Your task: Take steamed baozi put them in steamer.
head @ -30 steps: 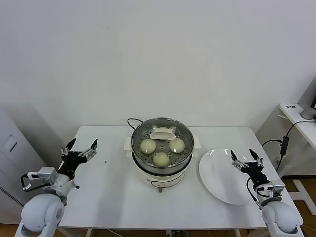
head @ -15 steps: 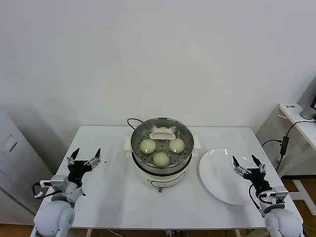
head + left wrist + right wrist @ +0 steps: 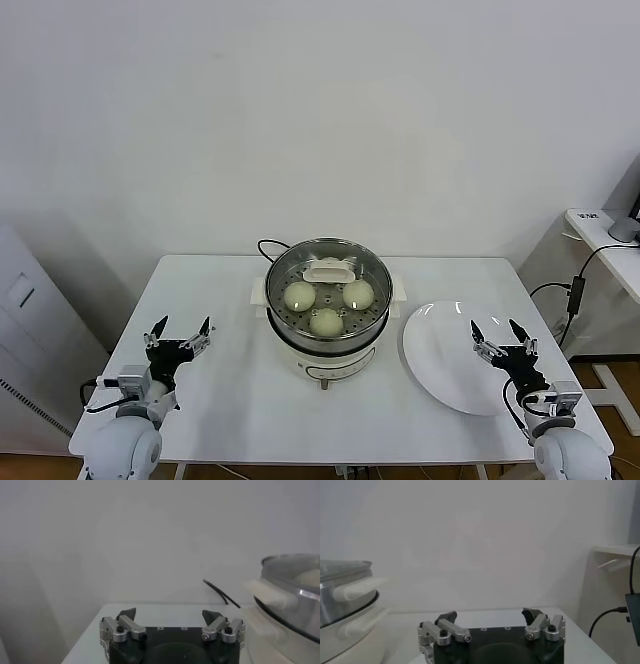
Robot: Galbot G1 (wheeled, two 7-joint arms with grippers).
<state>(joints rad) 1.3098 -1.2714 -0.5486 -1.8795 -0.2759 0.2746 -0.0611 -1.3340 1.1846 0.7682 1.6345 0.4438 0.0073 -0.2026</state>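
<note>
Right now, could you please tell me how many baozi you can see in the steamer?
3, all on the perforated tray inside the steamer, under its glass lid: one baozi at the left, one at the right, one nearest the robot. The lid's handle could hide another.

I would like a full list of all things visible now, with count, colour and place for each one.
table: one, white, in front of the robot.
steamer: one, shiny steel on a cream base, at the table's middle.
glass lid: one, clear with a cream handle, on the steamer.
steamed baozi: three visible, cream-white, inside the steamer.
plate: one, white, on the table beside the steamer on the robot's right, nothing on it.
black cord: one, behind the steamer.
left hand: open, holding nothing, over the table's left edge.
right hand: open, holding nothing, over the plate's near right part.
</note>
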